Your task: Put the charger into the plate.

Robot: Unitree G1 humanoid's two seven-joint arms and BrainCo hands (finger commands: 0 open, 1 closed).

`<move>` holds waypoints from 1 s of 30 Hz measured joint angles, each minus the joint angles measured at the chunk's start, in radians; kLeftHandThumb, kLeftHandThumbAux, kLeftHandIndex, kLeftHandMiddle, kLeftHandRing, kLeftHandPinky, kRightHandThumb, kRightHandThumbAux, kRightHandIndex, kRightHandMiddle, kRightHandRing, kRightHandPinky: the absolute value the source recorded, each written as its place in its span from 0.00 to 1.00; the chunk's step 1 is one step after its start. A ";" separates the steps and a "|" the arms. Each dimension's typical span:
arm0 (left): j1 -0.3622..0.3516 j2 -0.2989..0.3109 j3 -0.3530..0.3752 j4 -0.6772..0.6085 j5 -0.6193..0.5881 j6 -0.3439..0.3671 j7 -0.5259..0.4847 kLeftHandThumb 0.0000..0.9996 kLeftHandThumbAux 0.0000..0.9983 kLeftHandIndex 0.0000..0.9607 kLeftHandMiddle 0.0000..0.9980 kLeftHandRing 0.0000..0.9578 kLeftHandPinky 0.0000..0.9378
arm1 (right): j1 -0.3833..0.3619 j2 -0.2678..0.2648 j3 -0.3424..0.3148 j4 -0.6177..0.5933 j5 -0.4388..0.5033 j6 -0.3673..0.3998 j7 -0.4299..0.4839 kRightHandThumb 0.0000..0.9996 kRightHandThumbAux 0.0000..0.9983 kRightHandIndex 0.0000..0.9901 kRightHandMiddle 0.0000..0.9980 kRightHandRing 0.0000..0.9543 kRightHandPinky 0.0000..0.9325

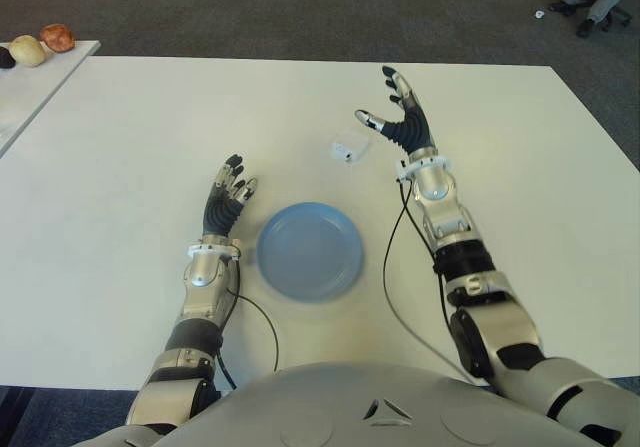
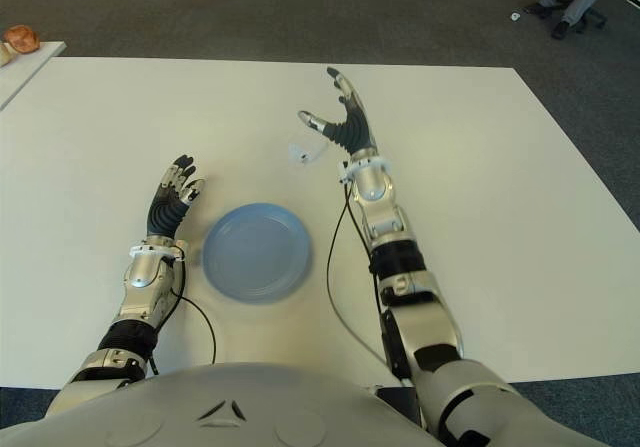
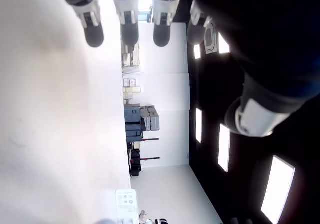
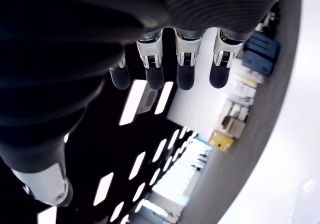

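Table (image 1: 120,167) — charger (image 1: 346,151) beside plate (image 1: 310,251)

No legible text, label, brand, number or sign in any view: the charger (image 1: 346,150), plate (image 1: 310,251), table (image 1: 150,137) and both hands show no readable markings, and the distant shelving in the wrist views is too indistinct to read.

We see the plate (image 1: 309,251) on the table (image 1: 120,137) between our 2 hands; the charger (image 1: 345,151) lies behind it, just left of our right hand (image 1: 402,117).
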State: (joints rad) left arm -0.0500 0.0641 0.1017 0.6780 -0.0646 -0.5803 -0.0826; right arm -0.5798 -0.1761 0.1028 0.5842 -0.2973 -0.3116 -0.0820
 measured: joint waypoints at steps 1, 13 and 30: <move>-0.001 -0.001 0.000 0.000 0.000 0.000 0.002 0.00 0.57 0.05 0.09 0.08 0.09 | -0.027 -0.008 0.003 0.032 -0.001 -0.010 0.005 0.08 0.61 0.04 0.05 0.02 0.01; -0.006 -0.002 0.001 0.009 0.006 -0.004 0.006 0.00 0.56 0.04 0.09 0.08 0.10 | -0.216 -0.052 0.130 0.309 -0.133 -0.036 0.006 0.01 0.50 0.00 0.00 0.00 0.00; -0.010 -0.006 0.000 0.016 0.006 -0.017 0.006 0.00 0.55 0.08 0.10 0.09 0.09 | -0.383 -0.052 0.399 0.701 -0.387 -0.104 -0.019 0.00 0.45 0.00 0.00 0.00 0.00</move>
State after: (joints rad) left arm -0.0597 0.0582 0.1017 0.6936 -0.0582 -0.5975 -0.0766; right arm -0.9624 -0.2284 0.5017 1.2848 -0.6842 -0.4155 -0.1010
